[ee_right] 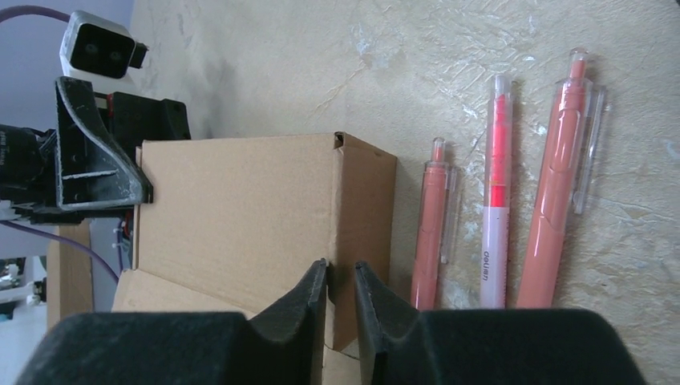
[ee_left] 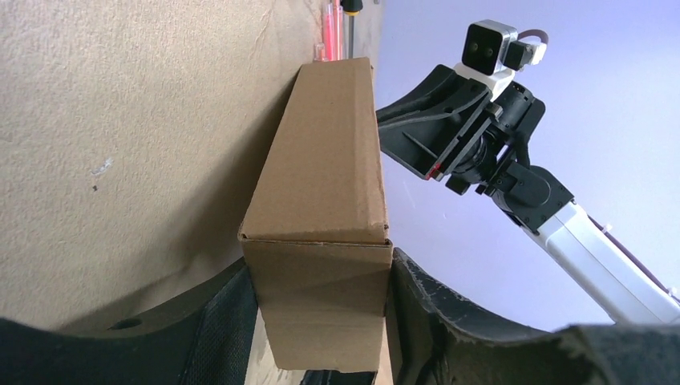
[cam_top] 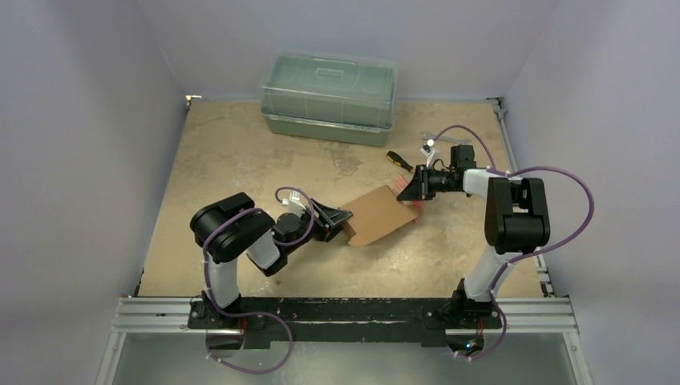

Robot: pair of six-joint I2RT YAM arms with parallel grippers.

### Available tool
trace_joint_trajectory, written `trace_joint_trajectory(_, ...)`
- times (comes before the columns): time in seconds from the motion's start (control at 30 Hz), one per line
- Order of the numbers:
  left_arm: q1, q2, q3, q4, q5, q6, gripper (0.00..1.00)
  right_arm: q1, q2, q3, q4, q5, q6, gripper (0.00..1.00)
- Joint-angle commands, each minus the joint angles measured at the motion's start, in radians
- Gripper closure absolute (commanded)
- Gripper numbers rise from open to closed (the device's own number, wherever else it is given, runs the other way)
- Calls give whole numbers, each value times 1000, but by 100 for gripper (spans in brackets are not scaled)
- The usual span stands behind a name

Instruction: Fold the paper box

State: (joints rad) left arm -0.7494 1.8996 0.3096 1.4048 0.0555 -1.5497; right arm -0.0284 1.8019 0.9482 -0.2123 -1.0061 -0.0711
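Observation:
The paper box [cam_top: 378, 215] is a small brown carton lying on the table between both arms. In the left wrist view the box [ee_left: 329, 160] runs away from the camera, and its near end sits between the two black fingers. My left gripper [ee_left: 321, 321] is shut on that end, with both pads pressed against its sides; from above it [cam_top: 343, 220] is at the box's left end. My right gripper [ee_right: 341, 269] is at the box's far corner [ee_right: 365, 200]. Its fingers stand a narrow gap apart over the end face, pinching nothing. From above that gripper [cam_top: 413, 195] is at the box's right end.
Three pink pens [ee_right: 497, 208] lie side by side on the table just right of the box. A yellow-and-black screwdriver [cam_top: 399, 161] lies behind them. A large green-grey lidded plastic bin [cam_top: 329, 98] stands at the back wall.

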Motion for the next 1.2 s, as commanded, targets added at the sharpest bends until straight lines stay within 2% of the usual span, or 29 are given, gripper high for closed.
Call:
trace_joint_trajectory(0.0,-6,-5,1,67,-29,-20,71,-1,-16,8,-50,42,-53,74)
trace_joint_trajectory(0.2,-5,-25,-33,89,-43,-26,76,-4,-142,35,-103,17,-142,49)
trace_joint_trajectory(0.43,-3,-72,-68,91,-50,-44,83,-4,-381,24,-145,11,-308,35)
trace_joint_trajectory(0.5,-3,-87,-75,90,-51,-63,84,-2,-447,21,-238,-80,-499,30)
trace_joint_trajectory(0.53,-4,-96,-79,89,-51,-73,85,1,-477,21,-319,-130,-653,23)
trace_joint_trajectory(0.6,-4,-115,-82,82,-49,-99,87,8,-556,9,-567,-217,-1103,3)
trace_joint_trajectory(0.63,-4,-126,-81,74,-49,-114,88,10,-586,-5,-663,-238,-1346,1)
trace_joint_trajectory(0.67,-2,-139,-82,61,-51,-130,89,14,-619,-27,-690,-252,-1478,1)
trace_joint_trajectory(0.7,-3,-156,-81,29,-51,-152,91,20,-647,-45,-667,-254,-1516,1)
trace_joint_trajectory(0.93,-4,-337,-28,-297,-74,-223,94,227,-770,-163,-350,-41,-1399,1)
trace_joint_trajectory(1.1,-4,-456,51,-595,-107,-269,94,275,-760,-162,-335,28,-1464,1)
trace_joint_trajectory(1.17,-4,-468,77,-662,-103,-300,94,303,-759,-172,-298,71,-1457,1)
